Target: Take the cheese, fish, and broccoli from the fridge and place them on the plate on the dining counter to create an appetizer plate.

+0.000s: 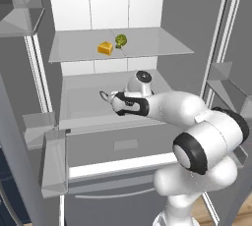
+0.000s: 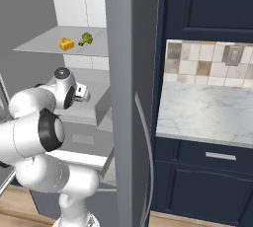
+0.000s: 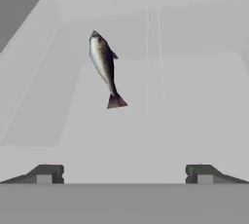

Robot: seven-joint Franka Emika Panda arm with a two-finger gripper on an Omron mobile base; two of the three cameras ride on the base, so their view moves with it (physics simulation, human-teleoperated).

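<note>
The fridge (image 1: 74, 4) stands open. On its upper glass shelf the yellow-orange cheese (image 1: 105, 48) wedge sits just left of the green broccoli (image 1: 120, 40); from the right they appear as cheese (image 2: 66, 44) and broccoli (image 2: 86, 38). My gripper (image 1: 105, 96) reaches in over the shelf below them, pointing left. In the hand view the dark fish (image 3: 105, 67) lies on that white shelf, ahead of my gripper (image 3: 124, 174) and apart from it. The fingers are open with nothing between them. The plate and the dining counter are out of view.
Clear door bins hang at the left (image 1: 53, 166) and right (image 1: 221, 80) of the opening. A grey drawer front (image 1: 123, 144) sits under the shelf. The fridge's open door (image 2: 131, 73) splits the right base view; beyond it are navy cabinets (image 2: 207, 4) and a marble wall counter (image 2: 207, 112).
</note>
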